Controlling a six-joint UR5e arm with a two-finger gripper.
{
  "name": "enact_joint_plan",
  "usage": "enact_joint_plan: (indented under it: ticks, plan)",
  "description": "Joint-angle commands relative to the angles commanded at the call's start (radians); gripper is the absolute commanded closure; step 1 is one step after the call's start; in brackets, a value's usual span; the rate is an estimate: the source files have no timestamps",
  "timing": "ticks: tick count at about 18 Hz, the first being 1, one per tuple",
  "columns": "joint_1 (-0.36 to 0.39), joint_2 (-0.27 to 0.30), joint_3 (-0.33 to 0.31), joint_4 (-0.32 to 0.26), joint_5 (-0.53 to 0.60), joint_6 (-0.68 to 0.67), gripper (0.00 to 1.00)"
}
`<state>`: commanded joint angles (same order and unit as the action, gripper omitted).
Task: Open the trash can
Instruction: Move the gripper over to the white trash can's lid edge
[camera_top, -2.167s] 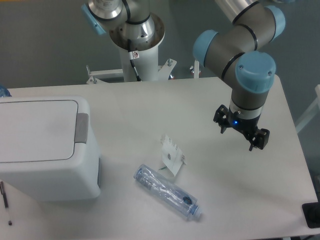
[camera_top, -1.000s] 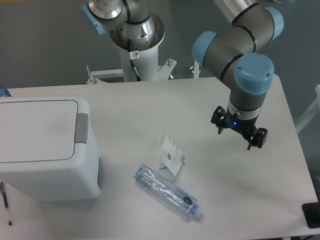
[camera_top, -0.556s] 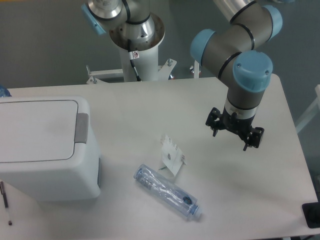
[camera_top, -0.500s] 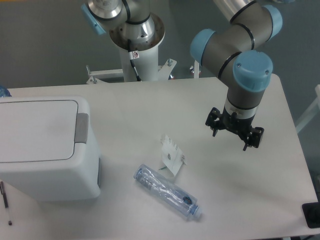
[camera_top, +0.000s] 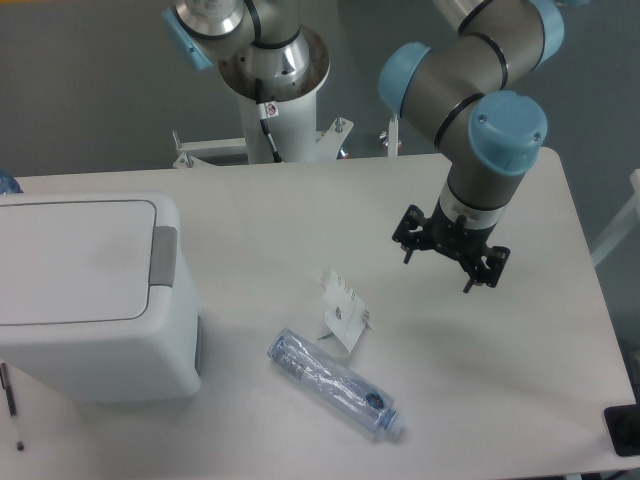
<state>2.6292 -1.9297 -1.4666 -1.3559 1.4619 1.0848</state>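
Leftward, trash can (camera_top: 85, 290) lid shut, contents hidden; gripper (camera_top: 448, 258) spread wide, empty, well apart.

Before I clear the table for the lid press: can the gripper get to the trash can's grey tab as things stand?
Probably yes. The gripper hangs open above the table, and the bottle and paper scrap lie low, below the grey tab on the trash can.

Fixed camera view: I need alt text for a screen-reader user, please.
A closed white trash can sits at the table's left while the robot gripper, jaws open and empty, hangs over the right side. Between them lie a clear plastic bottle and a crumpled paper scrap.
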Motion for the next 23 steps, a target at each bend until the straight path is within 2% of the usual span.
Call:
enact_joint_plan:
  ticks: [4,7,9,13,17,20,23]
  plan:
    - [-0.037,-0.011,0.083,-0.126,-0.038,-0.098,0.00]
    - [-0.081,-0.026,0.132,-0.143,-0.055,-0.199,0.00]
    - [-0.107,-0.028,0.143,-0.155,-0.058,-0.242,0.00]
    - [-0.118,-0.018,0.186,-0.244,-0.130,-0.265,0.00]
    - [-0.175,-0.014,0.226,-0.258,-0.205,-0.376,0.00]
    - [-0.224,-0.011,0.229,-0.258,-0.230,-0.434,0.00]
    - [-0.248,0.023,0.227,-0.259,-0.274,-0.474,0.00]
